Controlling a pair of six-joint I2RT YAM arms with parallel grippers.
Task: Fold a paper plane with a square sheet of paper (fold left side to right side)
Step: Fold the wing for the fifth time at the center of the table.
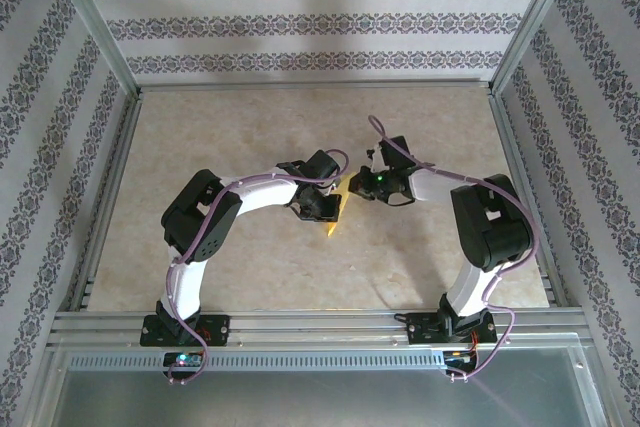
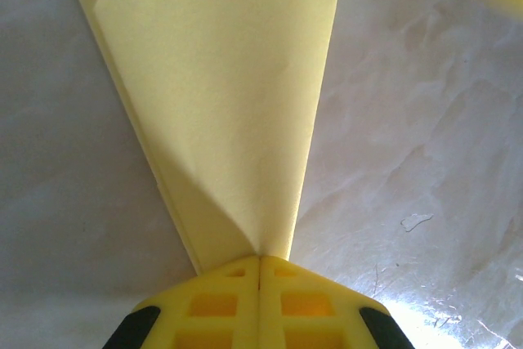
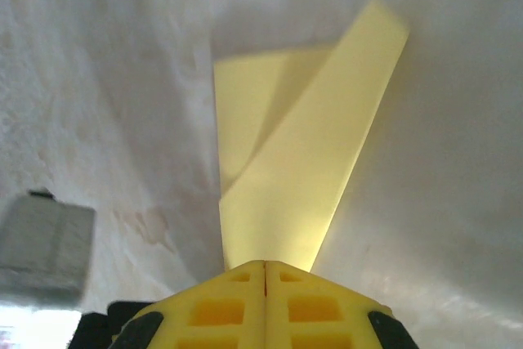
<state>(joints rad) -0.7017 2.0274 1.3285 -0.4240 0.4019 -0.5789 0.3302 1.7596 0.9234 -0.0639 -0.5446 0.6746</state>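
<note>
The left gripper [image 2: 260, 261], jaws pressed together, pinches the yellow paper [image 2: 229, 79] from nine o'clock, and the right gripper [image 3: 265, 266], equally closed, holds nothing.

The paper [image 2: 229, 96] is plain pale yellow. The left gripper [image 2: 260, 261] and the right gripper [image 3: 265, 264] are deeper yellow, with black at the sides. The table [image 1: 220, 137] is beige and marbled. The walls [image 1: 320, 17] are white with bands of dark purple ornament. The arms [image 1: 265, 192] are white and black, the cables [image 1: 374, 129] purple
</note>
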